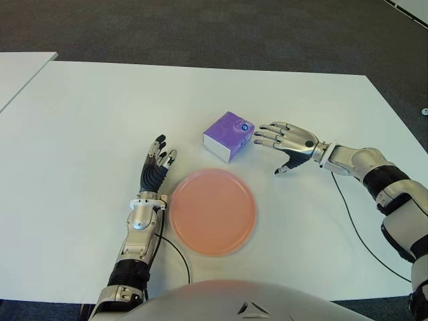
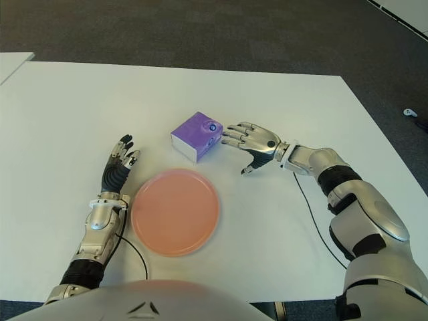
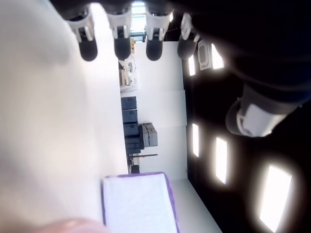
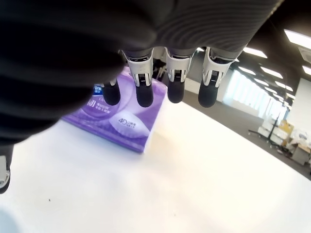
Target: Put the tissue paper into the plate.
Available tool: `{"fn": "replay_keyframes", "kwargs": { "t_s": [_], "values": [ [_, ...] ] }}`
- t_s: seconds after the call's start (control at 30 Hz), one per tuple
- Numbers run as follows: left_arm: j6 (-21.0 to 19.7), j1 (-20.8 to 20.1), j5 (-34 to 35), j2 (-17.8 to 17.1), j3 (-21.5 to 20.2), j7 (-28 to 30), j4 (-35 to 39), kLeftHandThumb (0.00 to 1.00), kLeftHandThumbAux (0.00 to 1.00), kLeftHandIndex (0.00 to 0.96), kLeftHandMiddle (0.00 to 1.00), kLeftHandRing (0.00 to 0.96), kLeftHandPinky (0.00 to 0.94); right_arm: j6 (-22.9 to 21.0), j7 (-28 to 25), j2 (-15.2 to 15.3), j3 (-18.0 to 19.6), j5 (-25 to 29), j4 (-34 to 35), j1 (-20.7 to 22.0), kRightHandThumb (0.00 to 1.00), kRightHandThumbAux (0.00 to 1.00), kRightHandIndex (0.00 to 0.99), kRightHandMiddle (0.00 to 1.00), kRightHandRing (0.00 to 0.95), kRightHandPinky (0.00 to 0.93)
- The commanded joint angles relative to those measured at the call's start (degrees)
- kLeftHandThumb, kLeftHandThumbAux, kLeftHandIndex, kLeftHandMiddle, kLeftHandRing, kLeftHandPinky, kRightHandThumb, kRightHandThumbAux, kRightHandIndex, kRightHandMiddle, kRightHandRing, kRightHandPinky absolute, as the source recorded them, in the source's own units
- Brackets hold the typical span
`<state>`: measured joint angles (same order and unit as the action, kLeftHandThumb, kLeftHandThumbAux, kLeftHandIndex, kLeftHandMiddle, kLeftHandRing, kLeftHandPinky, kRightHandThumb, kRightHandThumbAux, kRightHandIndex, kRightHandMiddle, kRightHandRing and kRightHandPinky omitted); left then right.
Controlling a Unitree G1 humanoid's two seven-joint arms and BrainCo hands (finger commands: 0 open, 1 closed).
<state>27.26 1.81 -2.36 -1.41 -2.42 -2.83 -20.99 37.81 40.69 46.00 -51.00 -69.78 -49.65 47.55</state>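
A purple and white tissue pack (image 1: 228, 136) lies on the white table (image 1: 87, 114), just beyond the pink plate (image 1: 212, 210). My right hand (image 1: 279, 142) hovers at the pack's right side, fingers spread, tips close to its edge (image 4: 127, 121) and holding nothing. Its fingertips (image 4: 144, 95) hang over the pack in the right wrist view. My left hand (image 1: 156, 164) shows left of the plate, fingers straight and empty. The pack's white end (image 3: 138, 204) appears in the left wrist view.
A second white table's corner (image 1: 20, 70) shows at the far left. Dark carpet (image 1: 200, 30) lies beyond the table's far edge. A thin black cable (image 1: 358, 231) runs across the table under my right forearm.
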Motion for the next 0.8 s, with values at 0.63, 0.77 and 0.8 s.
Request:
{"fn": "replay_keyframes", "kwargs": {
  "t_s": [0.63,0.77,0.8],
  "values": [
    [-0.2,1.2,-0.5,-0.3,-0.1,-0.2,-0.2,0.000,0.465,0.000,0.000,0.000,0.000,-8.4,1.1,-4.0,6.3,1.1,0.3,4.5,0.509,0.439,0.000,0.000,0.000,0.000],
    [-0.5,1.3,-0.7,-0.3,-0.2,-0.4,0.0,0.000,0.459,0.000,0.000,0.000,0.000,-10.7,-0.6,-4.3,8.7,2.4,3.1,3.6,0.512,0.455,0.000,0.000,0.000,0.000],
    [-0.6,1.3,-0.7,-0.3,-0.2,-0.4,0.1,0.000,0.458,0.000,0.000,0.000,0.000,-11.1,-0.9,-4.4,9.2,2.8,3.8,3.2,0.514,0.456,0.000,0.000,0.000,0.000]
  ]
}}
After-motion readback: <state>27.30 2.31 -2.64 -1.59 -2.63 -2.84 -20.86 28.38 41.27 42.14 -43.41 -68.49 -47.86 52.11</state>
